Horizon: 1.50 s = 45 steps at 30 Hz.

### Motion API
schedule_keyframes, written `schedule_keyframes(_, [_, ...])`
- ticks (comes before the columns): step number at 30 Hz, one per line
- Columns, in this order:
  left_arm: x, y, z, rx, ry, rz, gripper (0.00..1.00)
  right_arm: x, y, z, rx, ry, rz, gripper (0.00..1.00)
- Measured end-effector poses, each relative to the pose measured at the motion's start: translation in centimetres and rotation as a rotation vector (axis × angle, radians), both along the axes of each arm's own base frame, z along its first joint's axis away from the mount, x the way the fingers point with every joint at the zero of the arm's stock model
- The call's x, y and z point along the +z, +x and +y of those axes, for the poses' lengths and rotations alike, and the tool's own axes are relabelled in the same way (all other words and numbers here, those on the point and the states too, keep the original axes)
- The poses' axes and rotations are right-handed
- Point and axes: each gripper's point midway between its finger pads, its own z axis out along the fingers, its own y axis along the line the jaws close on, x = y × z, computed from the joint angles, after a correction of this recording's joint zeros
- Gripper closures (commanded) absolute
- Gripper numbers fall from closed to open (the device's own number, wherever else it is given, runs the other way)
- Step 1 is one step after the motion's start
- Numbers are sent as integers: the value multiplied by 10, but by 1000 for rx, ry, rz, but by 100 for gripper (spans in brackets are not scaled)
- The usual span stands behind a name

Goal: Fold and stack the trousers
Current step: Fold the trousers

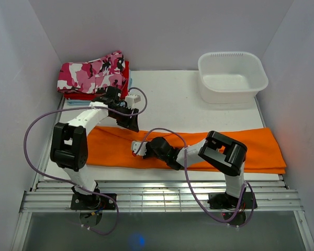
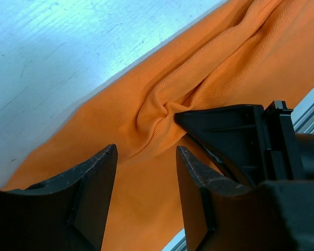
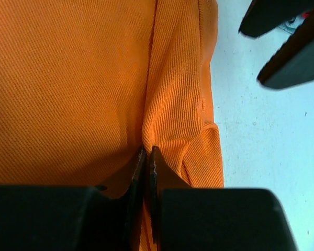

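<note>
Beyond the left end of the orange trousers (image 1: 251, 149), at the far left corner of the white surface (image 1: 167, 94), a folded pink camouflage pair (image 1: 91, 73) lies on top of a red cloth (image 1: 76, 95). The orange trousers themselves lie stretched across the near part of the surface in a long band. The left arm (image 1: 89, 117) reaches over their far edge, left of their middle. Its jaws stand apart with nothing between them, just above a bunched ridge in the orange trousers (image 2: 146, 89). Just nearer than that, the right arm (image 1: 196, 152) lies low across the orange trousers, pointing left. Its jaws are pressed together on a raised fold of the orange trousers (image 3: 68, 78), close to the cloth's edge, and pale surface shows beside it. The two sets of jaws are near each other but apart. Beyond the right half of the orange trousers, a white plastic basin (image 1: 233, 95) stands at the far right, well apart from the cloth.
</note>
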Motion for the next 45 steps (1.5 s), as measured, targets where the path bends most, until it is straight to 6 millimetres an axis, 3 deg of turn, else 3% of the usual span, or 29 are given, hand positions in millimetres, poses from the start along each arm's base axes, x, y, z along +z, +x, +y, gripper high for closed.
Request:
schedule_keyframes(9, [-38,-8,-23,-80,82,45,45,0,-2,2,-12,-4,-56,92])
schedule_keyframes(11, [-44,-9,-25,-87,98,46,60,0,-3,2,-11,-5,-64,91])
schedule_keyframes(15, [-54,-11,-25,-81,125,52,99,1,-7,1,-12,-14,-87,61])
schedule_keyframes(17, [-56,-8,-23,-75,140,44,100,4,-6,0,-29,-19,-110,49])
schedule_keyframes(19, [-56,-5,-21,-67,147,34,100,9,-6,-2,-44,-22,-110,30])
schedule_keyframes(22, [-56,-1,-16,-47,153,32,100,19,-10,-8,-65,-31,-71,25])
schedule_keyframes(26, [-51,8,-11,-25,156,13,100,20,-29,-21,-60,-56,56,33])
schedule_keyframes(29, [-44,19,-10,-12,154,-13,100,18,-52,-30,-10,-51,179,48])
schedule_keyframes(30, [-41,22,-10,-8,153,-22,100,17,-58,-32,3,-48,212,57])
schedule_keyframes(33, [-34,31,-11,-4,149,-47,100,10,-75,-37,53,-37,361,62])
schedule_keyframes(37, [-31,42,-12,-2,147,-61,100,-7,-68,-50,35,3,588,67])
schedule_keyframes(41, [-32,52,-8,11,167,-69,100,-7,-50,-39,30,86,774,74])
schedule_keyframes(45, [-32,73,0,51,189,-110,100,-9,-51,-30,75,126,888,85])
